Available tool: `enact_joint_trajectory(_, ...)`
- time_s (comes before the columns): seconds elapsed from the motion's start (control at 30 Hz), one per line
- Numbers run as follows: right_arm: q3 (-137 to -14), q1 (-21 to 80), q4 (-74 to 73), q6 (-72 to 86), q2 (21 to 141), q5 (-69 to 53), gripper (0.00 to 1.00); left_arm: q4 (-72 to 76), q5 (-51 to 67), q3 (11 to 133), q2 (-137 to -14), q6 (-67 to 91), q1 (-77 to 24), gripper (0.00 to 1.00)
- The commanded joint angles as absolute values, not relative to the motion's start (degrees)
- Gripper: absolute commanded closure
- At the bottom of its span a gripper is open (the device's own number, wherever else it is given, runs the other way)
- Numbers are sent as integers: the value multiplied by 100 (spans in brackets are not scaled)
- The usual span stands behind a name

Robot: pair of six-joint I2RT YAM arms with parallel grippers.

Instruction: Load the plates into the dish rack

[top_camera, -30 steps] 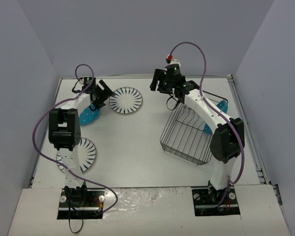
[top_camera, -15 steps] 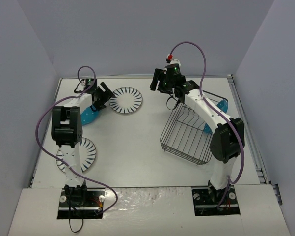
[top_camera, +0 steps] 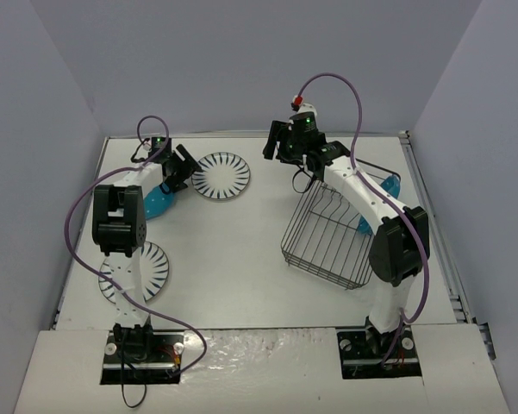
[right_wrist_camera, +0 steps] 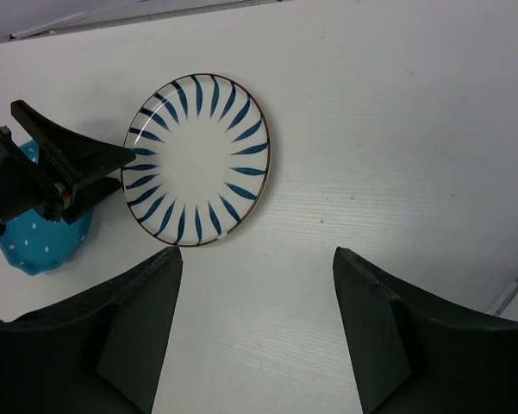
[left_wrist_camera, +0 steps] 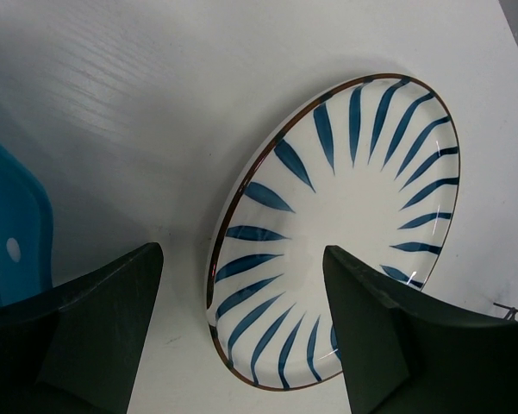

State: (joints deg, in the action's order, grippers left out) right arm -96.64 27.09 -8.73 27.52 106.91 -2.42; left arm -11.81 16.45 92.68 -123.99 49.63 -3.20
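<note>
Your left claw (top_camera: pixel 179 170) has its fingers apart and holds nothing. In its wrist view the gap frames the rim of a striped plate (top_camera: pixel 221 175), which lies flat on the worktop (top_camera: pixel 241 250) at 3 o'clock from the claw. A teal dotted plate (top_camera: pixel 158 203) lies just beside it at 7 o'clock. Your right claw (top_camera: pixel 282 142) is apart too and empty, at 11 o'clock from the dish rack (top_camera: pixel 327 237). A second striped plate (top_camera: pixel 151 272) lies near left, partly under the left arm (top_camera: pixel 116 220). Another teal plate (top_camera: pixel 390 187) shows at the rack's right side, half hidden by the right arm (top_camera: pixel 362 194).
</note>
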Motion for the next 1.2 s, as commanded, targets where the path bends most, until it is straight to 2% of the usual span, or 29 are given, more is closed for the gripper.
enact_joint_trajectory(0.0,-9721,2742,-553,2707,10266,-298,33,-1221,1643,9650,-12233,4852,-324,29)
enact_joint_trajectory(0.8,-9671,2698,-565,2681,10163,-275,33,-1377,1620,9929,-12466,4825,-568,30)
enact_joint_trajectory(0.9,-9659,2689,-572,2670,10168,-272,33,-1381,1626,9958,-12499,4825,-589,33)
enact_joint_trajectory(1.17,-9614,2655,-563,2663,10170,-264,33,-1398,1626,9956,-12543,4816,-580,51)
